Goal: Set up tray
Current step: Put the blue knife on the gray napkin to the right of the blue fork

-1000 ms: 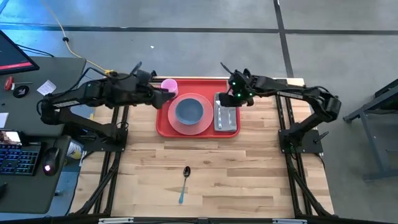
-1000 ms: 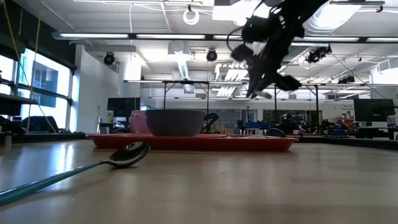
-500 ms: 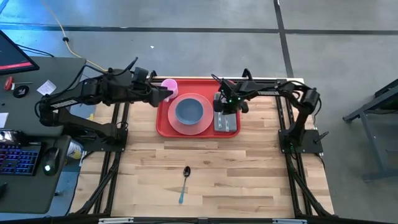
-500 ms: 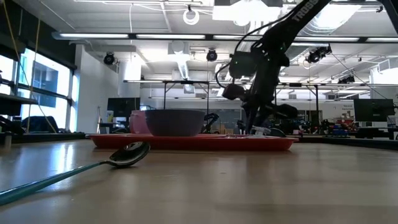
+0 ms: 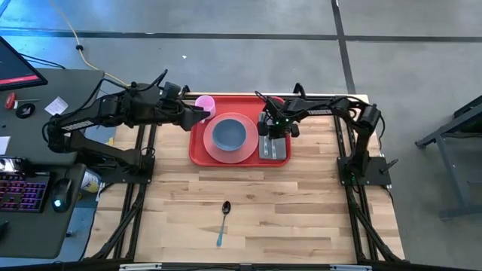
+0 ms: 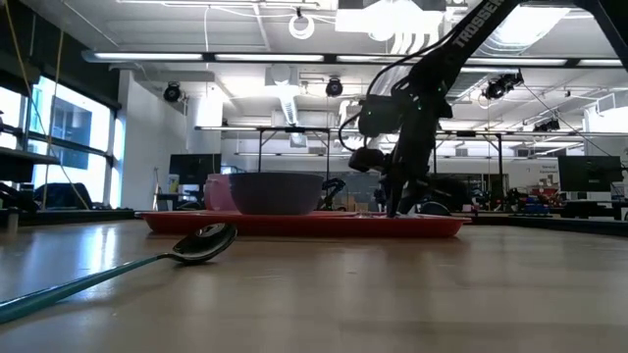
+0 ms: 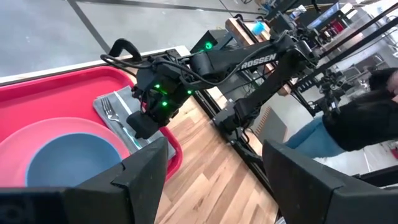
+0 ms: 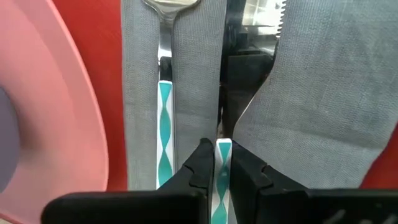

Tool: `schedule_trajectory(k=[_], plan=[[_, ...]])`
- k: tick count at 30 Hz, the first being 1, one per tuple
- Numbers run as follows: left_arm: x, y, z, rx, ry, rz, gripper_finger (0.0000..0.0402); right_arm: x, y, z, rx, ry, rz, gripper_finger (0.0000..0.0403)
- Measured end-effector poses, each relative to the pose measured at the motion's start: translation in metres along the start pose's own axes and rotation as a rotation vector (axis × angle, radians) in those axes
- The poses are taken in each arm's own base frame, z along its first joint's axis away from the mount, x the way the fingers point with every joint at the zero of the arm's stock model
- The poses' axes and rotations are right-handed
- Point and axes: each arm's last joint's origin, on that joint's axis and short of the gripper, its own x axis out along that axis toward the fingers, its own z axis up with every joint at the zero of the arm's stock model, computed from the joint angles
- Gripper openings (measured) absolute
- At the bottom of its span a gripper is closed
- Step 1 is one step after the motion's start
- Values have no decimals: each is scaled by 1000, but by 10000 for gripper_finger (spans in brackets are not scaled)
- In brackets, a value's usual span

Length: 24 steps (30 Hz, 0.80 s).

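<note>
right wrist view: knife (image 8: 222, 163) blade hidden behind jaws

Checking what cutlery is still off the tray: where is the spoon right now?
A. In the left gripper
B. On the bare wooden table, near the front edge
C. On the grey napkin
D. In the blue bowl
B: the spoon lies alone on the wooden table, well clear of the tray.
</note>
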Motion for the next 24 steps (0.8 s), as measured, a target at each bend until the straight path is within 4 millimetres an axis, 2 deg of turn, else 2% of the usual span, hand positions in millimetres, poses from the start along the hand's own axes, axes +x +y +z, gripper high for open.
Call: schedule_trajectory(k=[9,17,24], plan=[[0,0,0,-4,16,-15,292,1,0,0,2,-4,-4,22],[0,0,-1,-15,18,-16,291,1,0,0,15,-6,-5,61],[0,-1,-1,-29,19,-17,291,1,0,0,31,-7,-6,65]])
